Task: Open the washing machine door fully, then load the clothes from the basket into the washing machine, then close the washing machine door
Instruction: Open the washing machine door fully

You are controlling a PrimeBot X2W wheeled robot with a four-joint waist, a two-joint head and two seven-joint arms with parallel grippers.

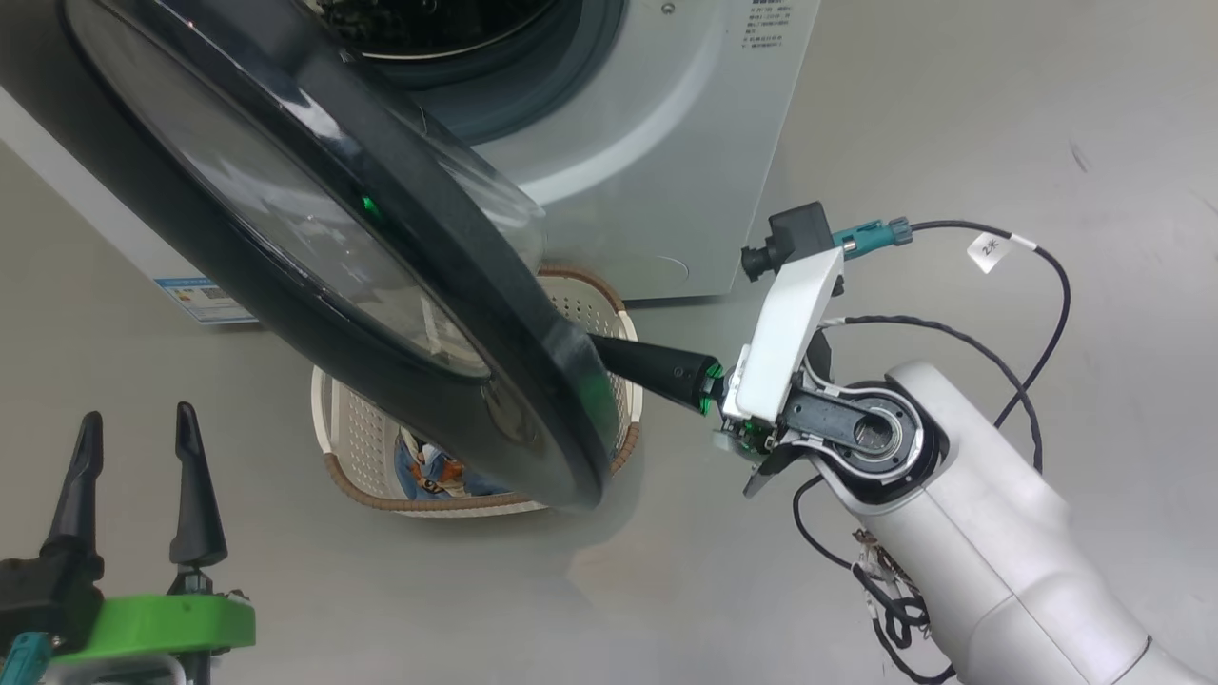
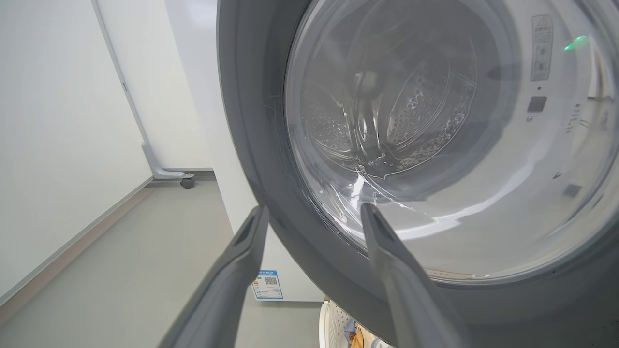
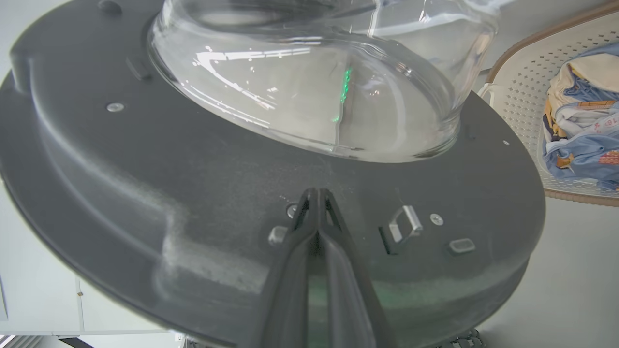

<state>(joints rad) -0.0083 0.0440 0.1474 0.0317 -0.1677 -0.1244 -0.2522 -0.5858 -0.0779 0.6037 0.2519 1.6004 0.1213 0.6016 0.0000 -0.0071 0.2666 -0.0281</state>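
The washing machine door (image 1: 533, 400) stands swung out from the washing machine (image 1: 647, 143), its black rim and clear glass bowl (image 3: 314, 82) hanging over the basket (image 1: 609, 314). My right gripper (image 3: 316, 195) is shut with nothing in it. Its tips press against the door's inner face, just left of the metal latch (image 3: 404, 227). In the head view its dark fingers (image 1: 657, 366) run behind the door's edge. Light-blue and cream clothes (image 3: 580, 125) lie in the basket (image 3: 517, 77). My left gripper (image 1: 138, 419) is open at the lower left, facing the door's outer glass (image 2: 435, 145).
A blue sticker (image 1: 205, 300) marks the machine's side near the floor. Black cables (image 1: 1037, 323) loop around my right wrist. A white partition on a caster (image 2: 187, 182) stands along the wall to the left. Grey floor (image 1: 999, 114) lies to the right of the machine.
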